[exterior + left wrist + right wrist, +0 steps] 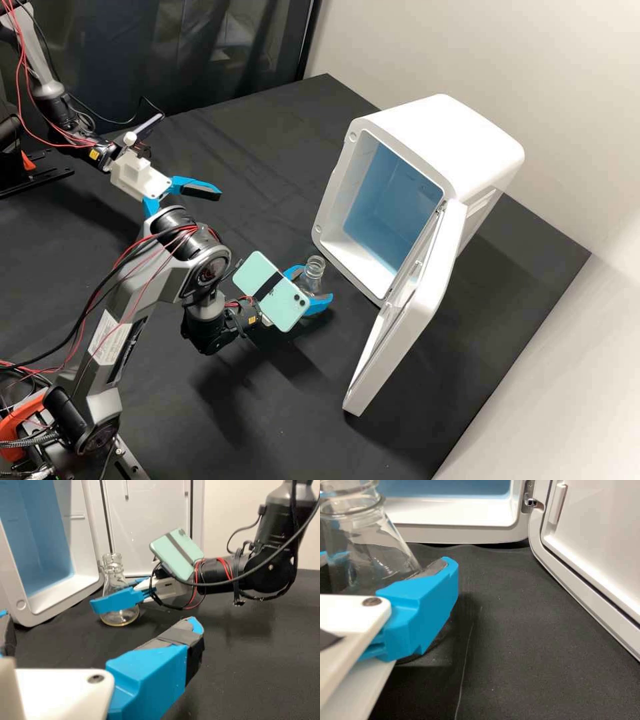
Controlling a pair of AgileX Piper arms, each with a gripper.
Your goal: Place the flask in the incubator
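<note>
Tallied: one flask [313,270], one incubator [453,140] with one door [407,313], two phones [272,291], one surface [267,133]. Two arms: left arm [57,100], right arm [143,280]. Two claws: left claw [175,195], right claw [308,289].

Black cloth-covered bench [267,153] across the centre, dark curtain [167,47] behind it at 11 o'clock, pale wall [500,60] from 1 to 4 o'clock, mint-green phone [273,291] with black strap toward 6 o'clock of centre.
</note>
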